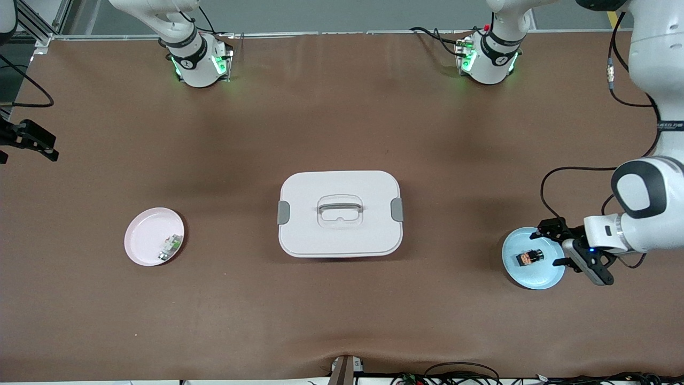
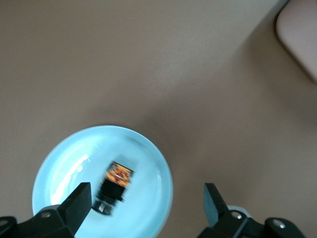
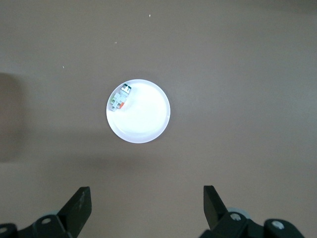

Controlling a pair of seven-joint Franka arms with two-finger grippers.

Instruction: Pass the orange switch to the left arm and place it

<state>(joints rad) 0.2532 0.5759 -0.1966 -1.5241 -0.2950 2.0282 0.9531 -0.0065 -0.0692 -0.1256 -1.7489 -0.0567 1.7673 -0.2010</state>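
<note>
Tabletop, brown, seen from across the robots. Toward the right arm's end, a pink plate (image 1: 154, 236) lies flat with a small white-and-green component (image 1: 170, 248) resting against its inner rim on the side nearer the front camera. The right gripper (image 3: 147, 210) hangs high off to the side of this plate, fingers spread wide, nothing between them; bare table surrounds the plate on all sides.

At centre stands the box (image 1: 340, 213), white, lid on, handle folded flat, a grey latch on each short side. Broad strips of open table separate its edges from both plates and from the table's near edge.

Toward the left arm's end, a blue plate (image 1: 521, 270) holds the orange switch (image 1: 529, 258), which lies on its side near the middle of the dish, free of the rim. The left gripper (image 1: 556, 245) hangs well above the table by the plate's edge on the side away from the box, fingers spread apart and clear of the switch, holding nothing. In the left wrist view the two fingertips (image 2: 81, 198) straddle the plate's rim, with the switch between and ahead of them.
</note>
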